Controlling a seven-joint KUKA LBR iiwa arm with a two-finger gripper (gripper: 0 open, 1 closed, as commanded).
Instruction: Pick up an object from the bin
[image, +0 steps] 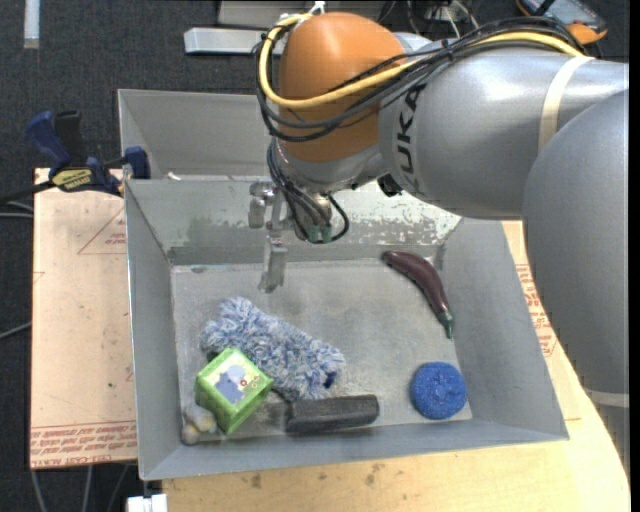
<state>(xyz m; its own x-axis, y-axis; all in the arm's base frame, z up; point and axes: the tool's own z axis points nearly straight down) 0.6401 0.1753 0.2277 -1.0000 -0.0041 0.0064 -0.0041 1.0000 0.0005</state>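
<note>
Your grey bin (150, 320) held the claw (271, 278) low by the back wall, over bare floor; apart or together, you couldn't tell. Nearest it, front left, lay a fluffy blue-and-white cloth (272, 347). You also had a dark block (333, 412), purple aubergine (421, 282), green cube (233, 388) and blue ball (439, 390).

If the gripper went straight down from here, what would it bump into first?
Probably just the bare grey floor of the bin, near the back wall. The gripper hangs behind the fluffy blue-and-white cloth, which seems to lie nearer the front, though depth is hard to judge here.
</note>
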